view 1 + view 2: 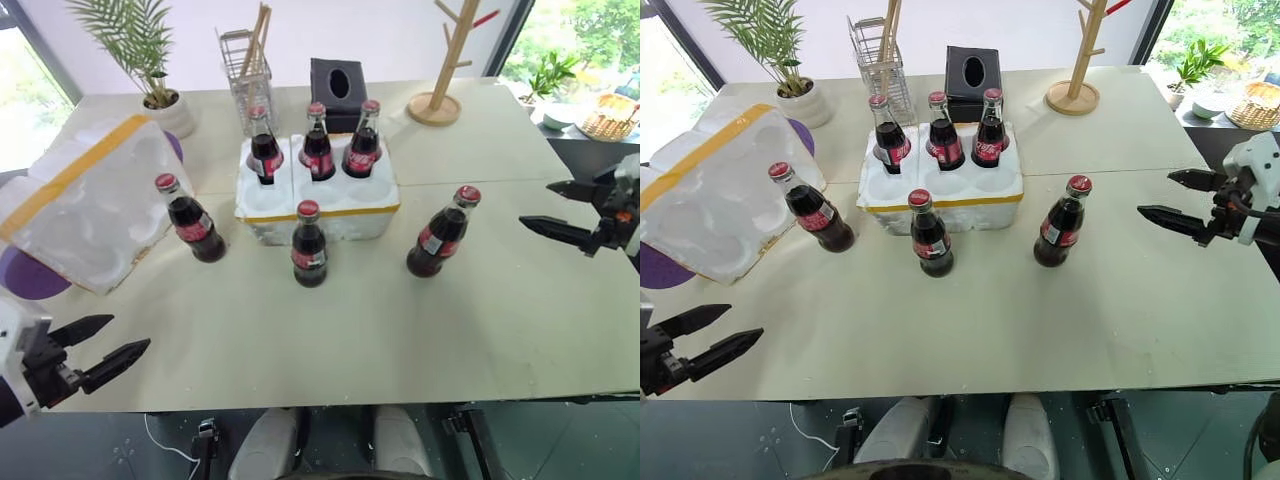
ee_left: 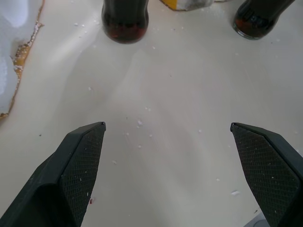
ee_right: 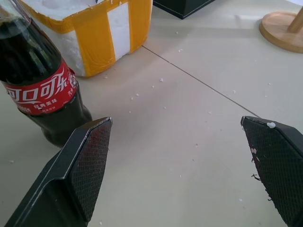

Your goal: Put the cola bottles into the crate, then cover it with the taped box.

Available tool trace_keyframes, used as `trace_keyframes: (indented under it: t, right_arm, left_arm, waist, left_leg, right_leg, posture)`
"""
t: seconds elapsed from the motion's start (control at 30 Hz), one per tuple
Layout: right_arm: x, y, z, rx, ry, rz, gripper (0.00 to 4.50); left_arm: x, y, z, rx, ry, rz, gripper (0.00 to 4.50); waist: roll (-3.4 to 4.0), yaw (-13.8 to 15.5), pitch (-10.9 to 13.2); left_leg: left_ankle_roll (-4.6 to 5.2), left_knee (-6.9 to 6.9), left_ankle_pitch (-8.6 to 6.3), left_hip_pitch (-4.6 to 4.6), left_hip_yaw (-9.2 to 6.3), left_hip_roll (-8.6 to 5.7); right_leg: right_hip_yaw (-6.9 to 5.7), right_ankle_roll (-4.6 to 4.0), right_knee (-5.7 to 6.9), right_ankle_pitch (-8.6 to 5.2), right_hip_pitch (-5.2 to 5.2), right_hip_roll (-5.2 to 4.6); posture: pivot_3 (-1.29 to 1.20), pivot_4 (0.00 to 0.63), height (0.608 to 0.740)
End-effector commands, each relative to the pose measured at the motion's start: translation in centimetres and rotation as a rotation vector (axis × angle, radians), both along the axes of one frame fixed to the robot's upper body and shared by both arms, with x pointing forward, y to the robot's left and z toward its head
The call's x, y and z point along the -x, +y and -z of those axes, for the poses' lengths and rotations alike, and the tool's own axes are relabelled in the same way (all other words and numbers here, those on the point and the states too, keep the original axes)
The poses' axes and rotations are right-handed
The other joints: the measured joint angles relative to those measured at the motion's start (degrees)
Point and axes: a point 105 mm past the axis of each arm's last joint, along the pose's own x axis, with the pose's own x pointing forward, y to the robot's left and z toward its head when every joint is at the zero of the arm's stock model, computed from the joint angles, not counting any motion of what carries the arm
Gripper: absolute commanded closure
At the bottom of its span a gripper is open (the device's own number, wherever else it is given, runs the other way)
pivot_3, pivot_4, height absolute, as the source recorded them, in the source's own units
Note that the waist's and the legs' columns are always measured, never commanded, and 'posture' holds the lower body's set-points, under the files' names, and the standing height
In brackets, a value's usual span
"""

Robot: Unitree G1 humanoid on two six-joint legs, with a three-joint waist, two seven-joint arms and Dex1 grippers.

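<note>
The white foam crate [image 1: 322, 212] with a yellow tape band sits mid-table. Three cola bottles [image 1: 318, 145] stand in its back wells. Three more stand on the table: one to the crate's left [image 1: 192, 222], one in front of it [image 1: 309, 248], one to its right [image 1: 441, 236]. The taped box [image 1: 85, 200] lies tilted at the far left, hollow side up. My left gripper [image 1: 130, 333] hangs open near the front left edge. Open too, my right gripper [image 1: 534, 204] hovers right of the right-hand bottle [image 3: 40, 90], empty.
Along the back stand a potted plant [image 1: 152, 70], a wire holder [image 1: 248, 75], a black tissue box [image 1: 337, 85] and a wooden tree stand [image 1: 440, 80]. A purple mat [image 1: 30, 275] lies under the taped box. Bare tabletop spans the front.
</note>
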Motion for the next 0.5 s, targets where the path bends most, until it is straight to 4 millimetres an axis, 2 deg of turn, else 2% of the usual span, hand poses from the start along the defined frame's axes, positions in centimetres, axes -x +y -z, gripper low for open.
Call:
trace_keyframes:
  t: [0.03, 0.13, 0.5]
  right_arm:
    - [0.0, 0.6, -1.4, 0.002, -0.056, -0.017, 0.0]
    - [0.0, 0.8, -1.3, -0.001, -0.054, -0.016, 0.0]
    - [0.3, 0.5, -1.6, -0.021, -0.023, -0.021, 0.0]
  left_arm:
    - [-0.2, 0.3, -0.3, -0.051, -0.033, -0.011, 0.07]
    - [-0.8, 1.1, -0.8, -0.051, -0.076, -0.053, 0.07]
    - [-2.3, 1.3, -2.0, -0.024, -0.154, -0.077, 0.07]
  waist:
    - [0.0, 0.0, 0.0]
    - [0.02, 0.0, 0.0]
    - [0.02, 0.0, 0.0]
  left_leg:
    - [0.01, 0.01, 0.01, 0.0, 0.01, 0.0]
    - [0.06, 0.02, 0.04, 0.0, 0.02, 0.0]
    - [0.06, 0.04, 0.08, 0.02, 0.02, 0.03]
  right_leg:
    - [0.0, -0.01, 0.0, 0.0, 0.0, 0.0]
    - [0.01, -0.02, 0.01, 0.01, 0.0, 0.0]
    - [0.01, 0.07, 0.03, 0.14, 0.0, 0.04]
  posture:
    - [0.0, 0.15, 0.74]
    - [0.0, 0.15, 0.74]
    - [0.0, 0.15, 0.74]
